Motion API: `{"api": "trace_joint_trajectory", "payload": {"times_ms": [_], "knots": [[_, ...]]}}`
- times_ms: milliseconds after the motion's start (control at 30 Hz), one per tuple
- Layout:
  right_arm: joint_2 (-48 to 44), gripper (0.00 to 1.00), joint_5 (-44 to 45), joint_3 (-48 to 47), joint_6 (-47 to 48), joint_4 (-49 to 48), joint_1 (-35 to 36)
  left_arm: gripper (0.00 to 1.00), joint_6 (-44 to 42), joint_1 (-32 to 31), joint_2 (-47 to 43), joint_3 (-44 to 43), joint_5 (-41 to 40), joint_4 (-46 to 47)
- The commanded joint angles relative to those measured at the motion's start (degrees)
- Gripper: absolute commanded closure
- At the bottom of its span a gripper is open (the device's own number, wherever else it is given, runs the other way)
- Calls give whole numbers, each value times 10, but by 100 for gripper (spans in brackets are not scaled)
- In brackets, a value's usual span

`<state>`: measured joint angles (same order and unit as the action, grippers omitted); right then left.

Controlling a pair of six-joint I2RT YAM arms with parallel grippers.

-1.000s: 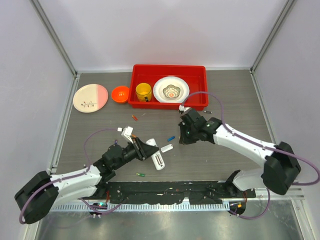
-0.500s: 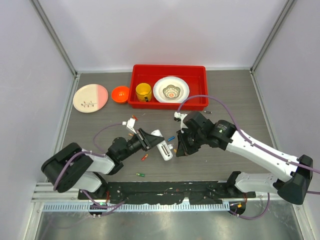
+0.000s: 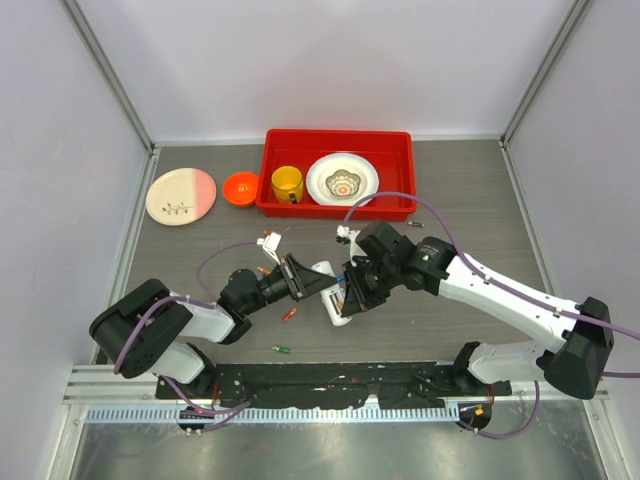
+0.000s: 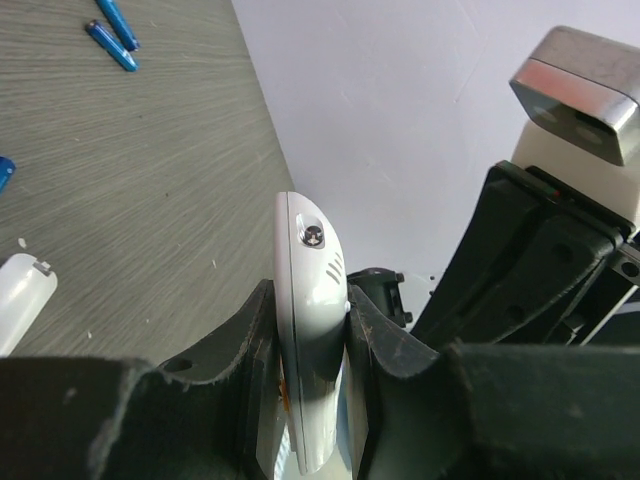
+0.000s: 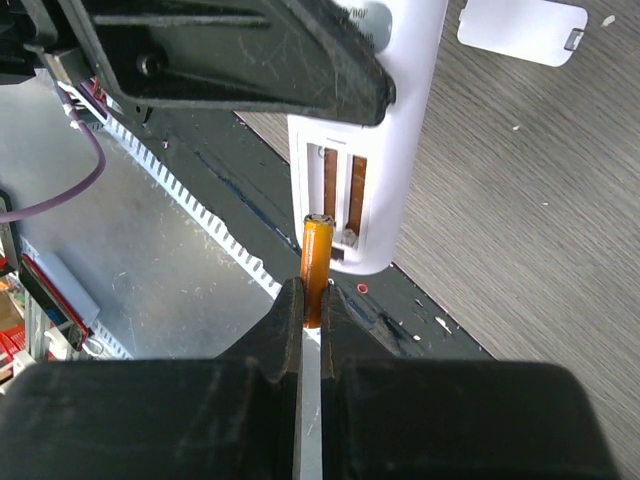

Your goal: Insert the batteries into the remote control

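**Both grippers meet over the remote, one battery in hand**

Top view: the left gripper (image 3: 306, 280) and right gripper (image 3: 347, 293) meet at mid-table. The remote control (image 3: 328, 284) is in the left one's grip. Two loose batteries lie nearer the bases: a red battery (image 3: 289, 314) and a green battery (image 3: 281, 349). At the far side, one red tray (image 3: 400, 175) holds one yellow cup (image 3: 287, 183) and one patterned bowl (image 3: 342, 180). To its left are one orange bowl (image 3: 240, 188) and one pink-and-white plate (image 3: 180, 196).

Left wrist view: the jaws are narrow, clamped on the remote's two faces. Two blue batteries (image 4: 112, 47) lie side by side on the table, and one white back cover (image 4: 22, 298) lies at the left edge.

Right wrist view: the jaws are nearly closed, pinching one orange battery (image 5: 318, 258). Its tip is just at the remote's open compartment (image 5: 340, 195), which has two slots.
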<state>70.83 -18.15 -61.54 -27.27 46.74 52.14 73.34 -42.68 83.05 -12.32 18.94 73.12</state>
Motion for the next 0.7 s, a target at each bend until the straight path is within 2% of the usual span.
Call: {"api": "trace_joint_trajectory", "payload": {"times_ms": [0, 333, 667], "knots": [[7, 99, -21, -17, 9, -29, 5, 100, 8, 1, -23, -23, 35, 155], [13, 99, -7, -17, 6, -42, 6, 100, 15, 1, -34, -25, 39, 155], [-2, 99, 16, 12, -26, -100, 7, 100, 29, 1, -36, -35, 38, 155]]}}
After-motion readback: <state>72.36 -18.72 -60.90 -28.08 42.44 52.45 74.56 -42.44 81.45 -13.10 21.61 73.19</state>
